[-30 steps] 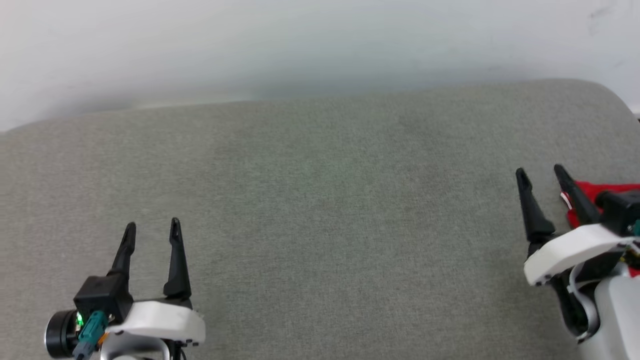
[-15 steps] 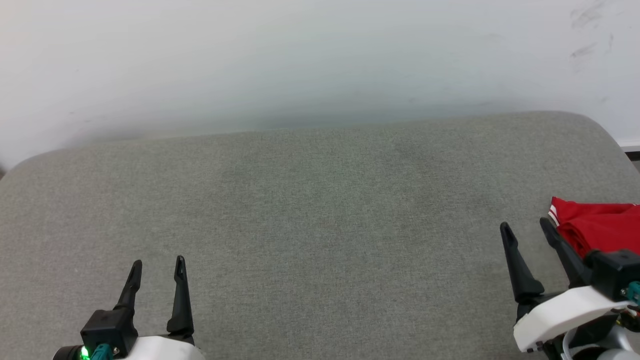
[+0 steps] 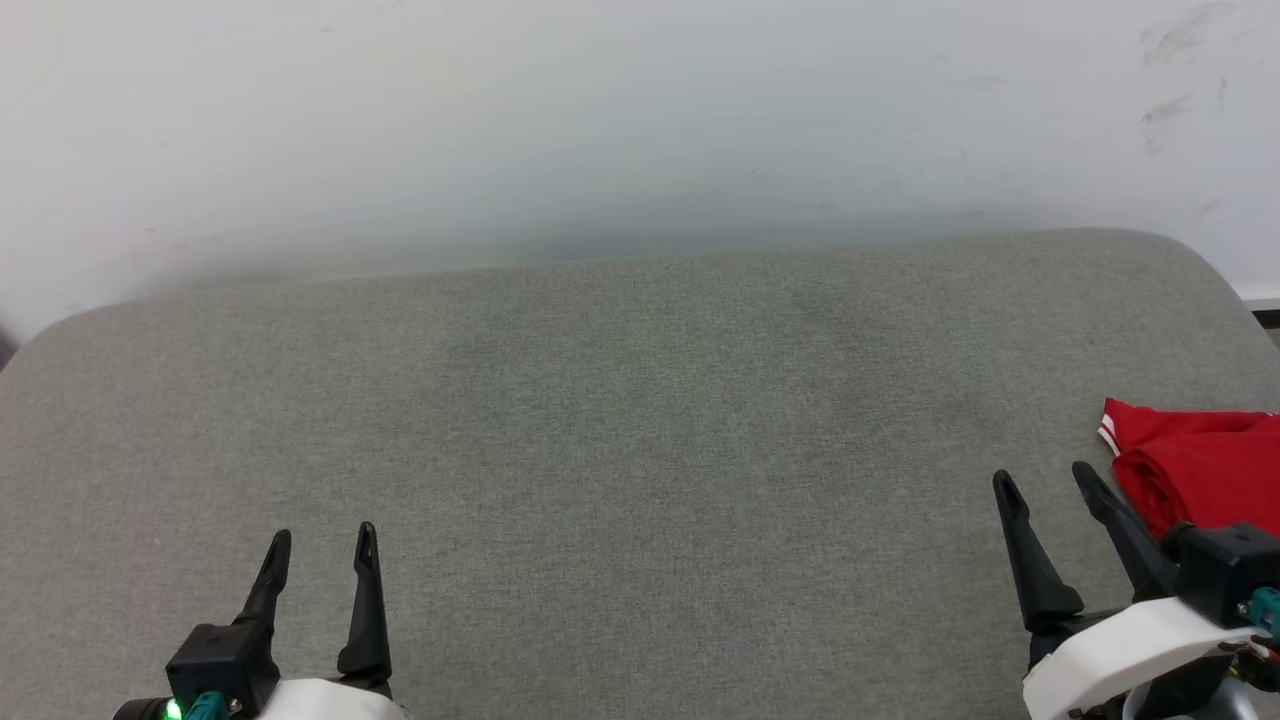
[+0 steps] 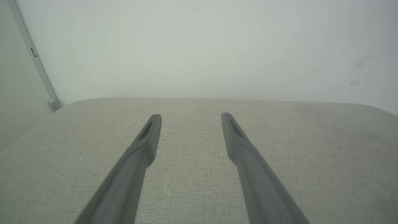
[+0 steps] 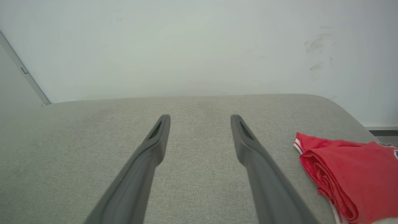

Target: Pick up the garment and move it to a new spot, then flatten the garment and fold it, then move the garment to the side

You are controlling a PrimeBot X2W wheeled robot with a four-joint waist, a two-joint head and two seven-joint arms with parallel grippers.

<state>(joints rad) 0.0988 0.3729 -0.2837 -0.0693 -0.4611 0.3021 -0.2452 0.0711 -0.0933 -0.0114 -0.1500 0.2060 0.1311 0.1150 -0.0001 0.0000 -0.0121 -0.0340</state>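
2 open: left hand (image 3: 325,532), right hand (image 3: 1042,473) | garment (image 3: 1200,475) near cushion (image 3: 640,420) right edge

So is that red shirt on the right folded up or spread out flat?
Folded. The garment lies as a compact bundle at the right edge of the grey cushion, with stacked layers showing along its near fold, not spread flat.

grey fabric cushion (image 3: 620,430) with rounded corners, plain white scuffed wall (image 3: 600,120) behind, soft even light
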